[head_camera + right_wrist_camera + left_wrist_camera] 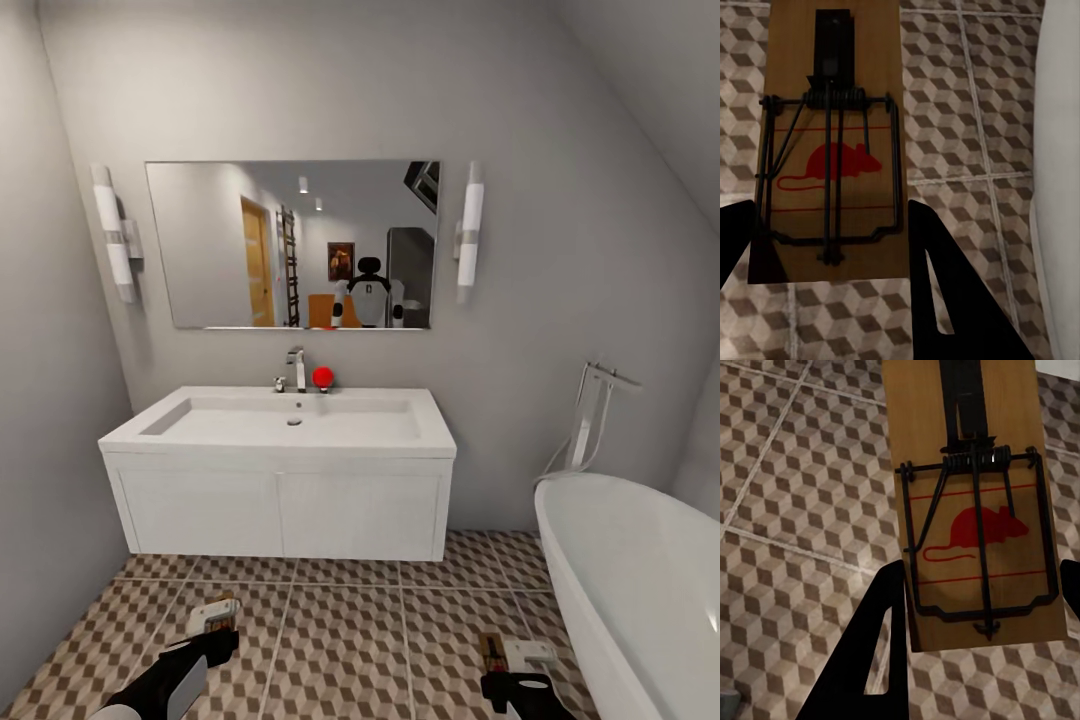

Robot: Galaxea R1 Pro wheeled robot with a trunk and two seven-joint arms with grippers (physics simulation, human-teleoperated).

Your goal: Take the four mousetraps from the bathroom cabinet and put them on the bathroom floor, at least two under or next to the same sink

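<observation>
In the left wrist view a tan mousetrap (975,510) with a red mouse print and black wire sits between my left gripper's (979,615) black fingers (881,645), above the cube-patterned bathroom floor (787,510). The right gripper (832,251) is shut on a second mousetrap (832,150) in the same way. In the head view both hang low over the floor (340,640): the left gripper (215,628) with its trap (212,612) before the white sink unit (280,440), the right gripper (510,668) with its trap (491,650) beside the bathtub. The cabinet is in view.
The wall-hung white sink unit has open floor beneath it. A white bathtub (640,580) stands at the right, its side close to my right gripper. A mirror (292,245) above the sink reflects the robot. A grey wall closes the left side.
</observation>
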